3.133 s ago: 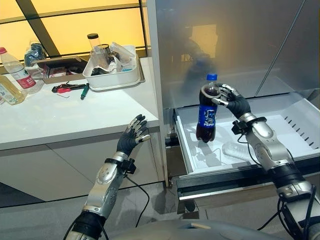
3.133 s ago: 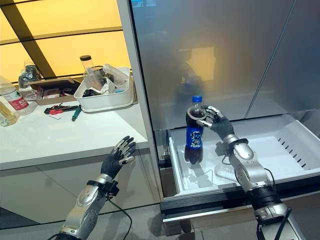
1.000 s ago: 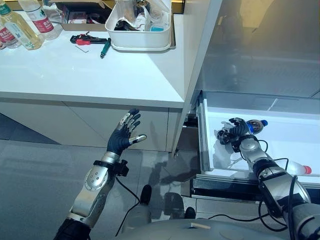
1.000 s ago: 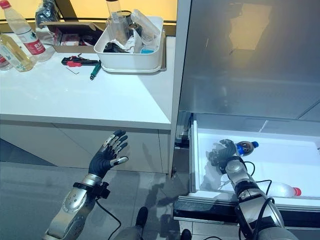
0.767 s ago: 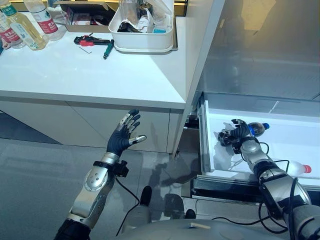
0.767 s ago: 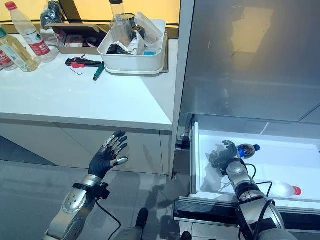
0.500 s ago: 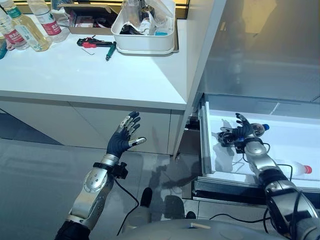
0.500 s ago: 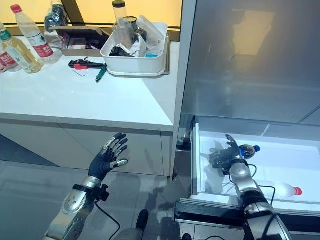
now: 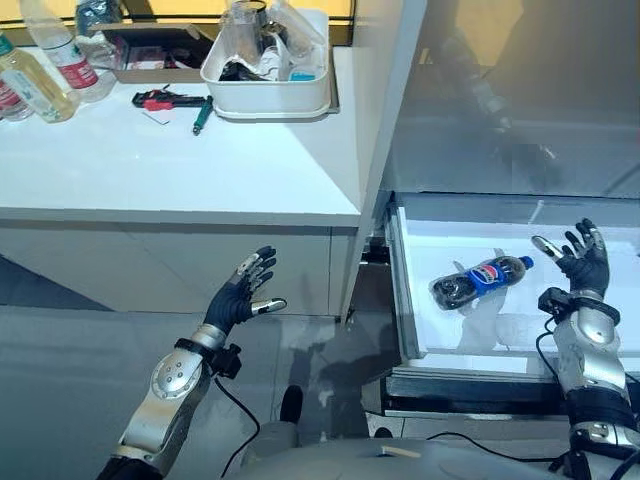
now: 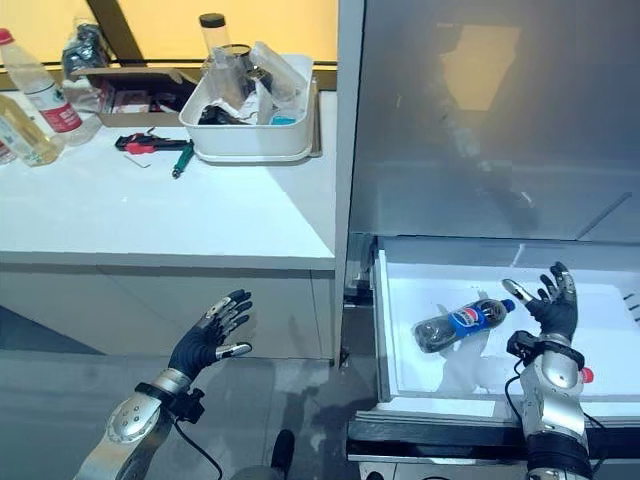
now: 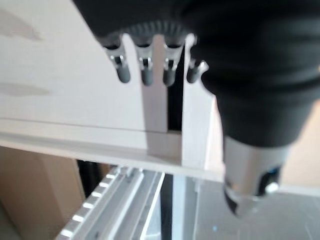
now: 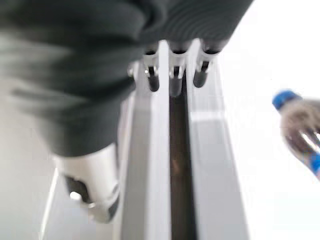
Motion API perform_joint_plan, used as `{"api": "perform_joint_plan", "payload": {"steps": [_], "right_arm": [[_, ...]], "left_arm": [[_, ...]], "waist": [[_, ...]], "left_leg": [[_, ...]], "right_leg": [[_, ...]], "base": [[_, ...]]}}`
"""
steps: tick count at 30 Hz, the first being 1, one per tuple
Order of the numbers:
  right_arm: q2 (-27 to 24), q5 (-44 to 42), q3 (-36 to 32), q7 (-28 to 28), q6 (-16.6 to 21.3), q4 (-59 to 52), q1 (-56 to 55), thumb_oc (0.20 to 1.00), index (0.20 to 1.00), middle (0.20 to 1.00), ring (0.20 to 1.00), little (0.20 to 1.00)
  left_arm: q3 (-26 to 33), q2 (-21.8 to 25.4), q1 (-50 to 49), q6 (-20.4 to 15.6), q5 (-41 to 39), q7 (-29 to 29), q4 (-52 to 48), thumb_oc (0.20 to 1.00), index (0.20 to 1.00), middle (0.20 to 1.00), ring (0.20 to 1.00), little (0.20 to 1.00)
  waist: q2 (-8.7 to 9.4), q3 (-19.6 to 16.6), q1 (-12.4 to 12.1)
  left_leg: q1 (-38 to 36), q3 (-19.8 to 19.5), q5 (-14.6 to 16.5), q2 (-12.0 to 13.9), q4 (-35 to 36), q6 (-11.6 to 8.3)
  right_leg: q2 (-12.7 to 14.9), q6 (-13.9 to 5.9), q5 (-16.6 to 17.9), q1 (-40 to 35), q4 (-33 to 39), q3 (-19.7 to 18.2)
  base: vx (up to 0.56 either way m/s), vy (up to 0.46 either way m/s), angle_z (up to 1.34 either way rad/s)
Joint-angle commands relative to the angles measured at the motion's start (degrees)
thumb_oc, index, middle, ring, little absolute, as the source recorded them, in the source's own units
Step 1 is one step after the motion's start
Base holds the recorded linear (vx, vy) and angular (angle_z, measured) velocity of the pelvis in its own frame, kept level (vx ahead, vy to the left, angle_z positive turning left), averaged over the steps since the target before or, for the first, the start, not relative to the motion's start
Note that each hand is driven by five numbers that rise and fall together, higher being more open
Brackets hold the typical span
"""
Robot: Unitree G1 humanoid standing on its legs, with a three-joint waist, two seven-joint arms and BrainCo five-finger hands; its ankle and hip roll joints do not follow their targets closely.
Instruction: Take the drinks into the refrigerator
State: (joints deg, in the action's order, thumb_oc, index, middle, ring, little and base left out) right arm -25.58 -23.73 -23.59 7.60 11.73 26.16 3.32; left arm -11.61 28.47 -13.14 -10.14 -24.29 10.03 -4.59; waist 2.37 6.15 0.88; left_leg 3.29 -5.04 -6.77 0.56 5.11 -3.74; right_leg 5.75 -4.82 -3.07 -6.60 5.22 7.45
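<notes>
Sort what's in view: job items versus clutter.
Job items: cola bottle lying in the open fridge drawer; clear bottle beside it; bottles on the counter; right hand, open.

Clutter: white bin of odds and ends, cardboard box, hand tools.

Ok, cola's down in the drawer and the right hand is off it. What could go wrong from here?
The cola bottle lies on its side in the open drawer, so it may roll when the drawer is pushed shut. The right hand hovers open just past its cap and could knock it. More bottles wait far across the counter, a long reach for the open left hand.
</notes>
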Motion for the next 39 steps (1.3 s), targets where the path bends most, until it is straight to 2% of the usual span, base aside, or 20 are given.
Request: {"api": "perform_joint_plan", "payload": {"steps": [1, 5, 10, 18, 22, 25, 26, 28, 29, 30, 31, 37, 38, 39], "right_arm": [[-5.1, -5.1, -5.5, 2.4, 5.5, 0.2, -5.9, 1.000, 1.000, 1.000, 1.000, 1.000], [-8.4, -8.1, -10.3, 2.8, 6.6, 0.1, -5.7, 1.000, 1.000, 1.000, 1.000, 1.000], [-10.6, -12.6, -15.2, 3.6, 8.6, 0.6, -5.9, 1.000, 1.000, 1.000, 1.000, 1.000], [-14.7, -16.9, -23.0, 5.9, 10.5, 10.4, -8.9, 1.000, 1.000, 1.000, 1.000, 1.000], [-17.0, -18.8, -25.6, 6.1, 9.8, 18.6, -10.9, 1.000, 1.000, 1.000, 1.000, 1.000], [-18.9, -17.0, -26.0, 6.5, 8.3, 24.2, -12.3, 1.000, 1.000, 1.000, 1.000, 1.000], [-19.2, -15.7, -25.1, 6.0, 5.8, 30.2, -13.4, 1.000, 1.000, 1.000, 1.000, 1.000], [-19.9, -12.3, -23.5, 6.2, 3.8, 34.6, -14.5, 1.000, 1.000, 1.000, 1.000, 1.000], [-19.2, -12.0, -22.3, 5.5, 2.7, 36.6, -14.4, 0.485, 0.485, 0.485, 0.485, 0.485], [-19.3, -12.1, -22.1, 5.3, 2.8, 36.9, -14.2, 0.360, 0.360, 0.360, 0.360, 0.360], [-18.1, -8.2, -18.9, 5.2, 0.8, 40.1, -14.4, 0.200, 0.200, 0.200, 0.200, 0.200], [-9.0, 2.4, -3.3, 4.4, -1.5, 35.5, -9.5, 0.200, 0.200, 0.200, 0.200, 0.200], [-8.7, 2.6, -3.0, 4.7, -1.7, 35.3, -9.4, 0.200, 0.200, 0.200, 0.200, 0.200], [-7.2, 6.3, 0.9, 4.2, -2.0, 32.2, -8.0, 0.200, 0.200, 0.200, 0.200, 0.200]], "left_arm": [[3.1, -2.6, 1.1, -1.0, 0.4, 0.9, 1.4, 1.000, 1.000, 1.000, 1.000, 1.000], [2.8, -1.5, 2.6, -0.9, 0.2, 2.3, -0.1, 1.000, 1.000, 1.000, 1.000, 1.000], [2.0, -2.4, 4.0, -1.1, -2.3, 2.8, -1.5, 1.000, 1.000, 1.000, 1.000, 1.000], [1.0, -4.2, 5.3, -1.7, -3.2, 1.9, -2.1, 1.000, 1.000, 1.000, 1.000, 1.000], [0.5, -4.2, 5.7, -1.9, -3.0, 1.7, -2.2, 1.000, 1.000, 1.000, 1.000, 1.000], [0.2, -3.8, 6.0, -2.0, -2.9, 1.8, -2.2, 1.000, 1.000, 1.000, 1.000, 1.000], [-0.1, -3.5, 6.2, -2.0, -3.2, 2.0, -2.4, 1.000, 1.000, 1.000, 1.000, 1.000], [-0.2, -3.0, 6.5, -1.9, -3.4, 2.1, -2.8, 1.000, 1.000, 1.000, 1.000, 1.000], [-0.1, -2.9, 6.5, -1.9, -3.4, 2.2, -3.2, 1.000, 1.000, 1.000, 1.000, 1.000], [0.0, -2.8, 6.4, -1.9, -3.4, 2.2, -3.2, 1.000, 1.000, 1.000, 1.000, 1.000], [0.0, -2.6, 6.4, -1.9, -3.8, 2.2, -3.4, 1.000, 1.000, 1.000, 1.000, 1.000], [0.8, -2.2, 4.6, -1.7, -4.9, 2.3, -3.7, 1.000, 1.000, 1.000, 1.000, 1.000], [1.1, -2.1, 4.4, -1.7, -5.0, 2.3, -3.7, 1.000, 1.000, 1.000, 1.000, 1.000], [1.2, -2.0, 3.9, -1.7, -5.0, 2.2, -3.4, 1.000, 1.000, 1.000, 1.000, 1.000]], "waist": [[-1.48, -2.8, 3.4], [-1.93, -4.0, 5.0], [-2.51, -4.8, 6.5], [-3.17, -5.5, 8.9], [-3.61, -5.5, 10.0], [-3.87, -5.5, 10.1], [-3.98, -5.3, 10.3], [-4.12, -5.0, 10.2], [-4.30, -4.8, 10.3], [-4.23, -4.7, 10.4], [-4.48, -4.5, 10.1], [-4.89, -3.3, 8.6], [-4.72, -3.3, 8.8], [-4.67, -3.0, 7.9]], "left_leg": [[-5.3, 2.5, 10.1, -1.5, -0.1, 3.82], [-5.9, 4.3, 10.1, -1.4, -0.1, 3.73], [-6.5, 6.0, 10.7, -1.2, -0.1, 3.74], [-7.0, 7.9, 11.3, -1.1, -0.1, 3.99], [-7.5, 8.8, 11.7, -1.2, -0.1, 4.18], [-7.7, 9.4, 11.9, -1.2, -0.1, 4.21], [-7.8, 9.8, 11.9, -1.2, -0.1, 4.17], [-7.7, 9.9, 11.8, -1.2, -0.1, 4.15], [-7.8, 9.9, 11.8, -1.2, -0.1, 4.16], [-7.8, 9.9, 11.8, -1.2, -0.1, 4.16], [-8.1, 9.7, 12.4, -1.2, -0.1, 4.27], [-8.0, 9.6, 11.8, -1.3, -0.1, 4.27], [-8.0, 9.6, 11.8, -1.3, -0.1, 4.27], [-7.9, 9.3, 11.5, -1.4, -0.1, 4.21]], "right_leg": [[-1.4, -1.06, 3.0, 5.0, -0.2, -4.1], [-1.5, -1.26, 3.6, 5.4, -0.2, -5.6], [-1.7, -1.40, 3.8, 5.6, -0.2, -7.5], [-2.1, -1.50, 4.2, 6.1, -0.2, -9.6], [-2.2, -1.65, 4.4, 6.3, -0.3, -10.5], [-2.2, -1.77, 4.6, 6.4, -0.3, -11.0], [-2.2, -1.84, 4.7, 6.5, -0.3, -11.2], [-2.2, -1.85, 4.8, 6.5, -0.3, -11.2], [-2.2, -1.84, 4.8, 6.5, -0.3, -11.2], [-2.2, -1.84, 4.8, 6.5, -0.3, -11.2], [-2.3, -1.89, 4.2, 6.2, -0.3, -11.1], [-2.0, -1.71, 4.4, 6.1, -0.2, -11.0], [-2.0, -1.71, 4.4, 6.1, -0.2, -11.0], [-1.9, -1.67, 4.4, 6.0, -0.2, -10.7]], "base": [[0.02, 0.009, -0.35], [-0.01, 0.013, -0.25], [0.02, 0.014, -0.29], [0.01, 0.009, -0.20], [0.01, 0.010, -0.14], [0.01, 0.010, -0.15], [0.00, 0.007, -0.08], [0.00, 0.007, -0.06], [0.00, 0.007, -0.03], [0.03, 0.013, -0.01], [0.00, 0.000, 0.00], [0.00, 0.000, 0.00], [0.00, 0.000, 0.00], [0.00, 0.000, 0.00]]}}
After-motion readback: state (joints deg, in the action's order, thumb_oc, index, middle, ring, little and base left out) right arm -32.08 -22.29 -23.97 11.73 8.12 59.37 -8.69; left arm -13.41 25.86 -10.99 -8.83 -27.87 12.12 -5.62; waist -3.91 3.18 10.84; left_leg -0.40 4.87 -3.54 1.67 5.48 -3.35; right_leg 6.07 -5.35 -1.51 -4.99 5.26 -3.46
